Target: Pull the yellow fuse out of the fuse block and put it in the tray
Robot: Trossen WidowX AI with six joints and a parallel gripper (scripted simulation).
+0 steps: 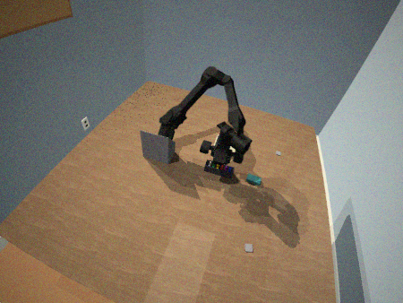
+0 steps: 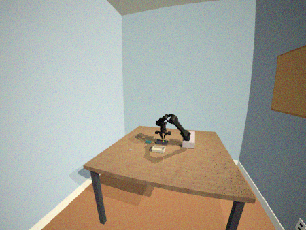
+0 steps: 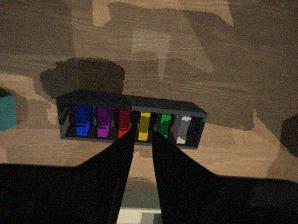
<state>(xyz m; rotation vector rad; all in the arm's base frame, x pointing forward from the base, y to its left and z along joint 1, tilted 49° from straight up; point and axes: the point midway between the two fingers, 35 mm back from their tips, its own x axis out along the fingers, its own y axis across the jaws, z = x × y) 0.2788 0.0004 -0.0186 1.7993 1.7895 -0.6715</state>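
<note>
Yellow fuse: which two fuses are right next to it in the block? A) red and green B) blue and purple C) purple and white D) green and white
A: in the wrist view the yellow fuse stands in the block between the red fuse and the green fuse.

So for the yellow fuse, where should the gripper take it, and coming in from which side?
Grip the yellow fuse by its exposed top, from straight above. It sits in the fuse block between the red fuse and green fuse, so only narrow gaps flank it. The gripper already straddles it.
</note>
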